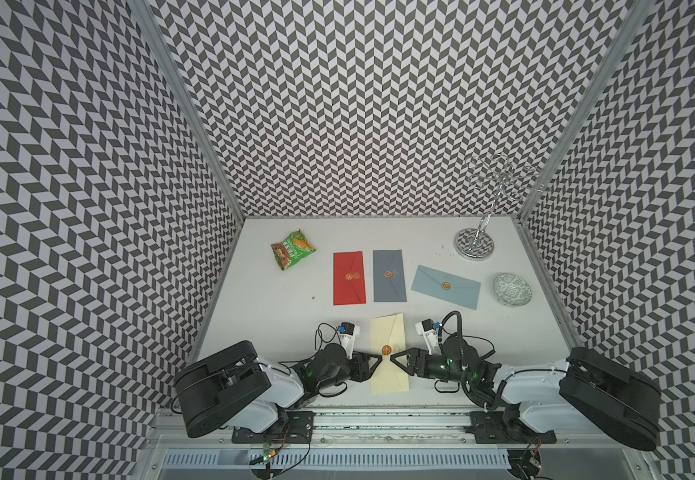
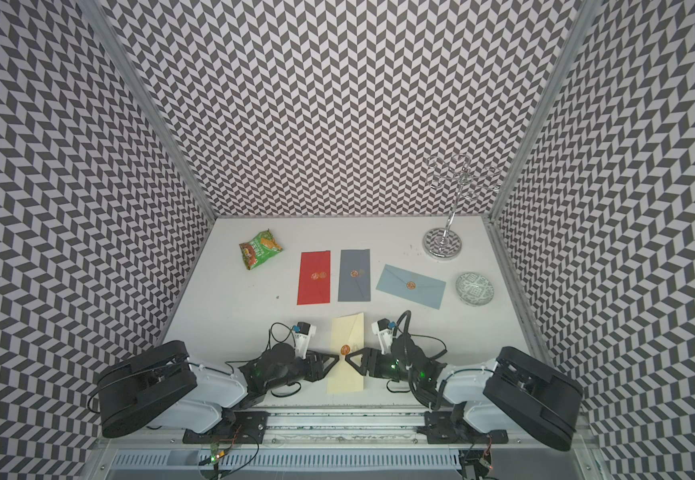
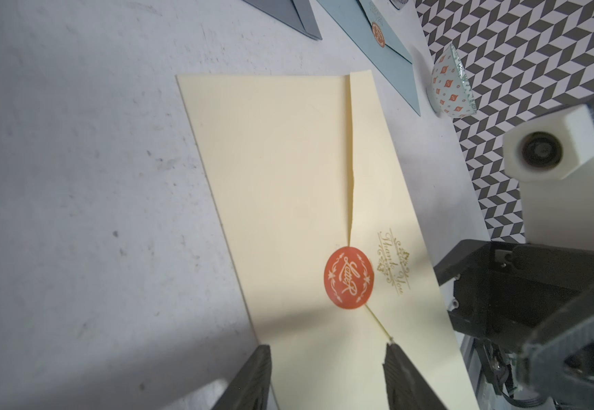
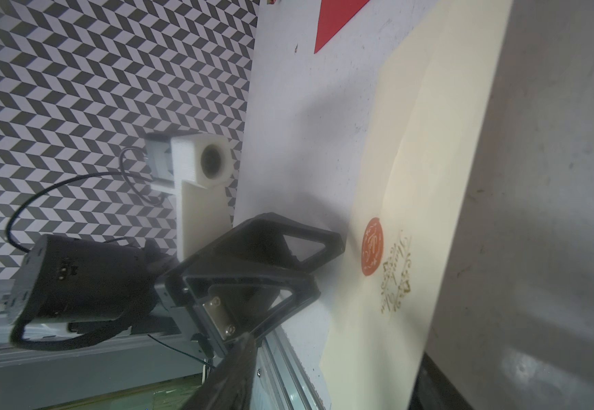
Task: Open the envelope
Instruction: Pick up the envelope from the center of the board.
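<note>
The cream envelope (image 1: 389, 376) is laid flat on the white worktop (image 1: 279, 324) near its front edge, lengthwise away from the robot, between the two arms; its flap is held shut by a round orange seal (image 3: 349, 278), beside which gilt "Thank You" lettering is printed. The left gripper (image 1: 377, 360) is set at the envelope's left side, its tips just beside the seal; in the left wrist view its jaws are seen parted, with the cream paper lying flat between and below them and nothing clamped. The right gripper (image 1: 396, 360) is pointed at the seal from the opposite side, tip nearly facing tip; its jaws are likewise seen apart in the right wrist view, and whether the paper is touched by them cannot be told. Farther back, a red envelope (image 1: 349, 277), a grey envelope (image 1: 388, 275) and a light blue envelope (image 1: 445, 286) are set in a row, each sealed; a green snack packet (image 1: 293, 249) is seen at the far left, a chrome stand (image 1: 474, 245) at the far right, and a patterned bowl (image 1: 512, 289) near the blue envelope.
</note>
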You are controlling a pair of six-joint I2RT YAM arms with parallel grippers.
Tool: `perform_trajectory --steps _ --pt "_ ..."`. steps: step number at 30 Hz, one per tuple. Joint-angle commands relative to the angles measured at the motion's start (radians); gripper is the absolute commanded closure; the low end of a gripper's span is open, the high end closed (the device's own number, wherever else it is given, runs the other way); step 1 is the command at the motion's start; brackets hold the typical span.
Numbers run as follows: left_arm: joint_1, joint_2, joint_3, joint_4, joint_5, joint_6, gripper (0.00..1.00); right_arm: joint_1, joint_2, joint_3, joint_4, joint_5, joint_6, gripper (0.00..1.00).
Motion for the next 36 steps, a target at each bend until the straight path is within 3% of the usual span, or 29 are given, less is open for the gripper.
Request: perform_trajectory --steps 1,11,36 --pt "-0.005 0.009 -0.005 0.026 0.016 0.008 0.47 0.009 0.032 -0.002 0.09 -0.012 0.006 0.39" --pt "-0.005 -0.018 -0.022 0.029 0.001 0.007 0.47 0.009 0.076 0.003 0.085 -0.011 0.008 0.58" --pt "-0.005 -0.04 -0.037 0.051 0.003 0.006 0.47 0.009 0.078 -0.01 0.101 -0.016 -0.008 0.82"
